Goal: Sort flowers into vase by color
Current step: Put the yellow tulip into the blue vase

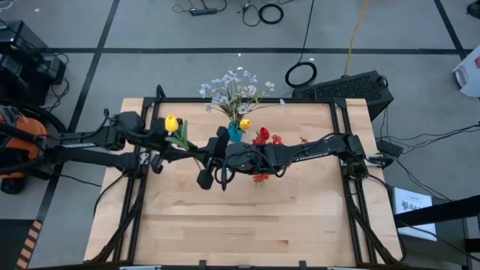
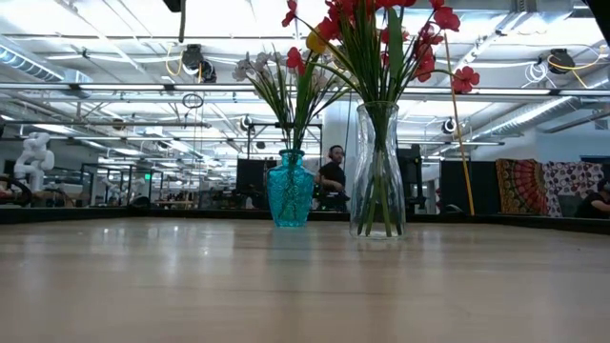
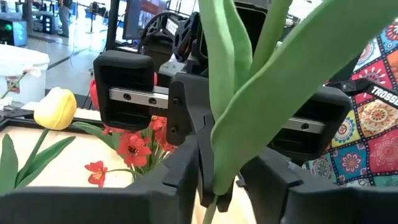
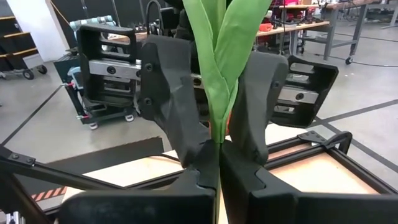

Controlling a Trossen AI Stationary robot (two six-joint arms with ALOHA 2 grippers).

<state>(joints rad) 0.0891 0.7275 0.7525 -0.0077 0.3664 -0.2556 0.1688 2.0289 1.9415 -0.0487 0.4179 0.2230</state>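
A yellow tulip (image 1: 172,122) with long green leaves lies tilted in the air between my two grippers, bloom toward the table's far left. My left gripper (image 1: 187,150) and my right gripper (image 1: 201,154) face each other, the right shut on its stem, the left still closing. The bloom is outside both wrist views. A teal vase (image 2: 290,200) holds white blossom sprays (image 1: 232,86) and another yellow tulip (image 1: 244,124). A clear glass vase (image 2: 378,181) beside it holds red flowers (image 1: 262,137). Both vases stand on the table. My left gripper (image 3: 219,177) has the tulip's leaf base and lower stem (image 3: 224,165) between its two fingers, coming level from the table's left, fingers across the stem. The tulip is lifted clear of the table. My right gripper (image 4: 217,168) pinches the same stem (image 4: 217,134) just below where the leaves split. It comes level from the table's right, opposite the left gripper's fingers (image 4: 168,93). The leaves stand up out of the shut fingers.
A red bloom (image 1: 260,178) shows over the wooden table (image 1: 225,225) near the right arm. The vases stand just beyond the grippers, toward the far edge. A black frame rims the table. People and equipment show in the room behind.
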